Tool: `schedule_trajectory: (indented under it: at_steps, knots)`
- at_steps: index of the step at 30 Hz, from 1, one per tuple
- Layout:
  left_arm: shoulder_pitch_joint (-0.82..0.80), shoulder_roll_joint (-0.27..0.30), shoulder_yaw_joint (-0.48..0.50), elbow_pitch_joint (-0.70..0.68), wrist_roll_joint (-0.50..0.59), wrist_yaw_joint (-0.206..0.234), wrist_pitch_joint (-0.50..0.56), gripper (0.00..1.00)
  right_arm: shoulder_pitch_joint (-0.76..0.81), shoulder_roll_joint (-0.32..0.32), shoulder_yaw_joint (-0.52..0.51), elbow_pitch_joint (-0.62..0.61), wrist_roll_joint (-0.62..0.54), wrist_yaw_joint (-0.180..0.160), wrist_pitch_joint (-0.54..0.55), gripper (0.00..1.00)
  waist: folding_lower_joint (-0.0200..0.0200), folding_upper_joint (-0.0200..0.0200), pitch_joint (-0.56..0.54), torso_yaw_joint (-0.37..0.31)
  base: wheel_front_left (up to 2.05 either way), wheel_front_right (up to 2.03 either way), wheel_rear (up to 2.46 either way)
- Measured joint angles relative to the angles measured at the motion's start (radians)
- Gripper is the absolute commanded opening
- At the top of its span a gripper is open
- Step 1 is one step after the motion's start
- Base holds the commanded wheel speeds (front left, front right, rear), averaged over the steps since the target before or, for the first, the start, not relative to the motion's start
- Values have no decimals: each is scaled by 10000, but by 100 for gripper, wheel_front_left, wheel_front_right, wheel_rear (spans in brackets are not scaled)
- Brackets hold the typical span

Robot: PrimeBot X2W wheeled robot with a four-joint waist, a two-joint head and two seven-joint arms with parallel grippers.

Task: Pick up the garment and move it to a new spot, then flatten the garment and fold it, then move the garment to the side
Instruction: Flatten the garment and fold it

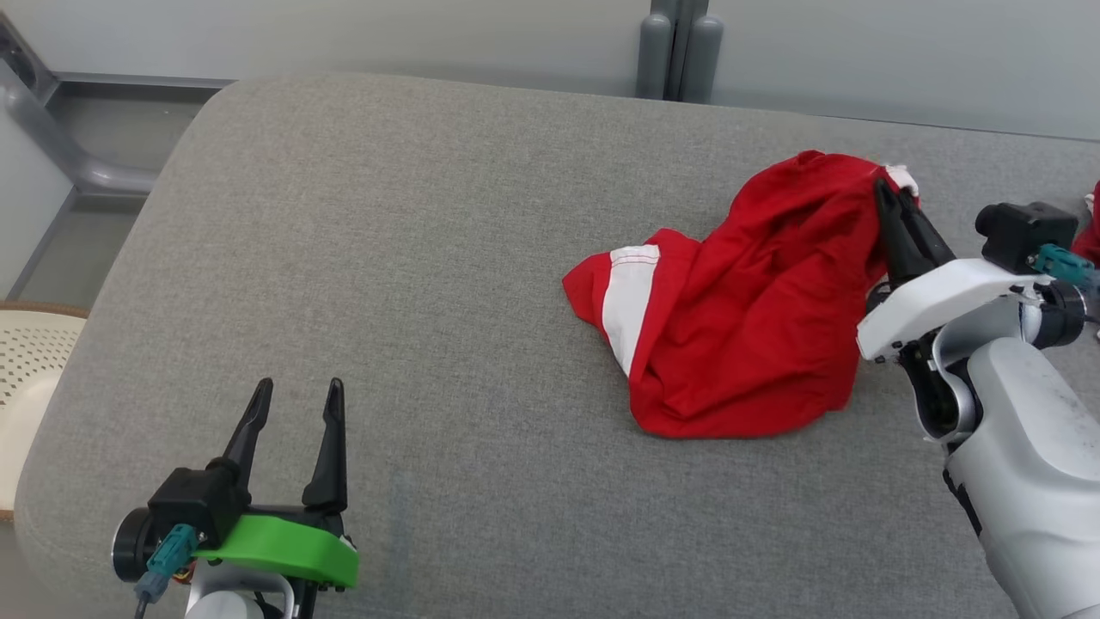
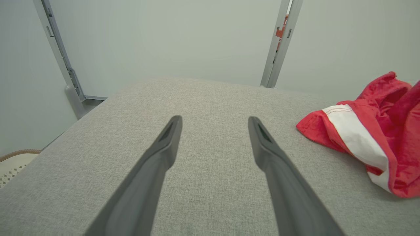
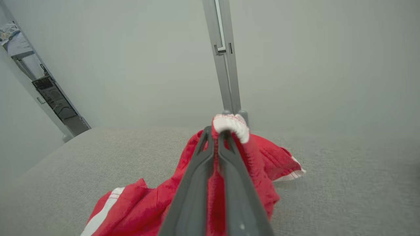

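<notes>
The garment (image 1: 739, 301) is a red cloth with a white stripe, crumpled in a heap on the right of the grey cushioned surface (image 1: 412, 258). My right gripper (image 1: 894, 199) is shut on the garment's upper right edge, near its white trim. In the right wrist view the fingers pinch a fold of red cloth, with the white trim (image 3: 231, 126) bunched over the tips of my right gripper (image 3: 215, 134). My left gripper (image 1: 296, 400) stands open over bare cushion at the lower left, well apart from the garment (image 2: 370, 137), with nothing between its fingers (image 2: 169, 137).
A pale perforated basket (image 1: 30, 370) stands beyond the cushion's left edge. A grey metal post (image 1: 679, 43) rises behind the far edge against a pale wall. Another bit of red cloth (image 1: 1091, 232) shows at the right border.
</notes>
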Motion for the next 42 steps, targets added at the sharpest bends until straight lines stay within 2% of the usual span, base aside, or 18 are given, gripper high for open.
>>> schedule_trajectory:
  at_steps: [1,2,6,11,22,25,31,40,41,42]
  knots:
    - [1,0,-6,19,0,0,0,100,-89,-61,44,347,-35,0,33,84,0,0,5,24,0,0,0]
    - [0,-2,-17,23,-2,0,0,100,-134,-77,61,552,-61,0,8,100,0,1,6,43,0,0,0]
    - [12,-8,27,44,-15,0,0,100,-187,65,270,1193,6,0,-224,100,0,0,-43,41,0,0,0]
    - [89,0,115,63,-15,0,0,100,285,73,742,1108,44,0,-564,100,0,0,-170,-161,0,0,0]
    - [230,36,255,-88,13,0,0,100,3488,-221,874,-1187,213,0,-725,100,0,0,-431,-691,0,0,0]
    - [240,33,247,-113,17,0,0,100,3970,-150,892,-1469,301,0,-665,100,0,0,-368,-767,0,0,0]
    - [198,33,173,-132,17,0,0,100,3977,-13,895,-1542,424,0,-360,100,0,1,-161,-771,0,0,0]
    - [75,86,136,-109,15,0,0,100,2922,113,1423,-65,426,0,127,100,0,0,13,-477,0,0,0]
    - [75,90,130,-104,15,0,0,100,2812,153,1488,142,531,0,161,74,0,0,30,-451,0,0,0]
    - [71,88,125,-100,13,0,0,100,2702,169,1586,328,627,0,174,15,0,0,43,-424,0,0,0]
